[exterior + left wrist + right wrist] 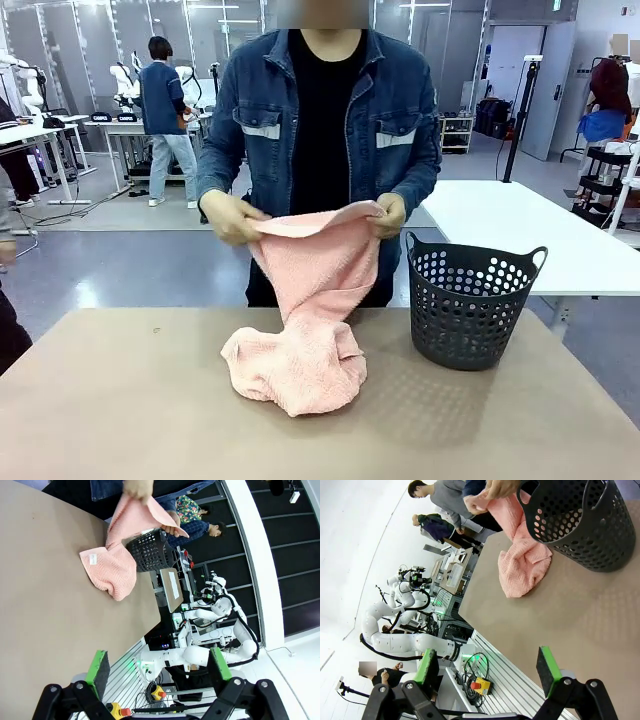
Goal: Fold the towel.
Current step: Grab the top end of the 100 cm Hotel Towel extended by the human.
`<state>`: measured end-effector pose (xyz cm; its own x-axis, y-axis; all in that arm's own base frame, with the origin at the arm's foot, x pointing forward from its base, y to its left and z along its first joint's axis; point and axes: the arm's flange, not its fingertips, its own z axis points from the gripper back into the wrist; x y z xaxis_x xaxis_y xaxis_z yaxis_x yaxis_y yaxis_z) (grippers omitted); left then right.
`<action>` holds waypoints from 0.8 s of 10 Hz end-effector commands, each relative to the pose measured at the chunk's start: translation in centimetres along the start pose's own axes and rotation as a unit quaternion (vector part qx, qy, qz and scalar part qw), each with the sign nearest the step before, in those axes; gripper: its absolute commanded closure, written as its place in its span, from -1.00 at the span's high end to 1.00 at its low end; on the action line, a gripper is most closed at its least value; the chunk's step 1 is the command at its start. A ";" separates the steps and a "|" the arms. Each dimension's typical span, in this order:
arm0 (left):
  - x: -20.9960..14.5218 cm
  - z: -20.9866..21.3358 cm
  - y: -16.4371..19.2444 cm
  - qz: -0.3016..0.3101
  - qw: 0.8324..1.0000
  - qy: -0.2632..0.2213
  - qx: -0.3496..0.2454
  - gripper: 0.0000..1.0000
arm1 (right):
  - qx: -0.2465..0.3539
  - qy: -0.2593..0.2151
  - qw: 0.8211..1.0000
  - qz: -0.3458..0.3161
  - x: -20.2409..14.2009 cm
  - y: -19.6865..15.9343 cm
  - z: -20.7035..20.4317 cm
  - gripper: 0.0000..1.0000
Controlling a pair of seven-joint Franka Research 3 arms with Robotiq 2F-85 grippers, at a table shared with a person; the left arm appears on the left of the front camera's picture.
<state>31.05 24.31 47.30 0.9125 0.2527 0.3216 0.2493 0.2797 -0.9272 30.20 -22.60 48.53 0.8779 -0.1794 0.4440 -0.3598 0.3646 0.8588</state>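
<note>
Left wrist: towel (pixel 112 570) apparently beyond gripper (pixel 157 656).

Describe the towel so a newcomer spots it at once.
Start at the brown table, where a person in a denim jacket stands at the far edge. Left of the black perforated basket, the towel hangs from the person's hands, its lower end heaped on the table. It's the only soft pink thing there.

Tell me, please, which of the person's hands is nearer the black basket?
The hand on the robot's right, gripping the towel next to the basket; the other hand holds the opposite side.
</note>
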 end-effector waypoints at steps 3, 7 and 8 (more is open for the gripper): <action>0.0 0.2 0.1 -0.006 1.000 0.003 -0.008 1.00 | 0.009 -0.007 1.000 0.003 0.2 0.0 0.0 1.00; 0.0 0.2 0.1 -0.006 1.000 0.003 -0.008 1.00 | 0.009 -0.007 1.000 0.003 0.2 0.0 0.0 1.00; 0.0 0.2 0.1 -0.006 1.000 0.003 -0.008 1.00 | 0.009 -0.007 1.000 0.003 0.2 0.0 0.0 1.00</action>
<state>31.05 24.32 47.30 0.9125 0.2527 0.3216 0.2493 0.2797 -0.9272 30.20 -22.60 48.53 0.8779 -0.1794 0.4440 -0.3598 0.3646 0.8588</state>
